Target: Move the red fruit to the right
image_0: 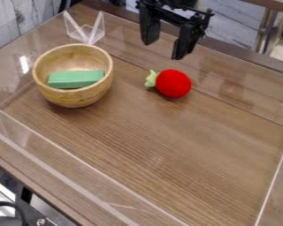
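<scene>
Inside 1 wooden bowl (96,92) rests 1 green block (75,79).

I see my wooden table (168,168), brown with visible grain, filling most of the frame. On it, a round wooden bowl (99,95) sits at upper left, and a red fruit (173,84) with a light green leafy stem rests above centre.

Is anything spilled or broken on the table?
No, nothing looks spilled or broken. The green block sits inside the wooden bowl, and the red fruit rests on the table with its leafy stem pointing sideways.
</scene>
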Motion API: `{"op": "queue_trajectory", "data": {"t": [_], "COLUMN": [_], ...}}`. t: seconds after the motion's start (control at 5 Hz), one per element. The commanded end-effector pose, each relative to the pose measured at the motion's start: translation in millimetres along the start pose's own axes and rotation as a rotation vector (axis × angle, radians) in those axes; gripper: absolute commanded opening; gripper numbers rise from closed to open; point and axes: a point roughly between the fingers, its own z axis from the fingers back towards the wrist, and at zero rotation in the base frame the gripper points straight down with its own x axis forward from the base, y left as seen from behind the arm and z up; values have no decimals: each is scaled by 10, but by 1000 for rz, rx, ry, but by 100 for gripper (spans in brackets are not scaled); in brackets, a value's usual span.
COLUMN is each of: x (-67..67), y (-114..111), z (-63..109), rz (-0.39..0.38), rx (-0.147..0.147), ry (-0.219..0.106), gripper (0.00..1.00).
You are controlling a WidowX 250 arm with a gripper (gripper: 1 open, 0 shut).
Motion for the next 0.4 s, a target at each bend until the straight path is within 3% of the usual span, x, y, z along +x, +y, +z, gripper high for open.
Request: {"op": "queue_trajectory", "data": {"t": [0.0, 0.2], "x": [-36, 31], "y": [10, -50], "z": [258, 151], "rz": [59, 96], "rx": [-2, -8], "ry": [-58, -45], "gripper": [100, 100]}}
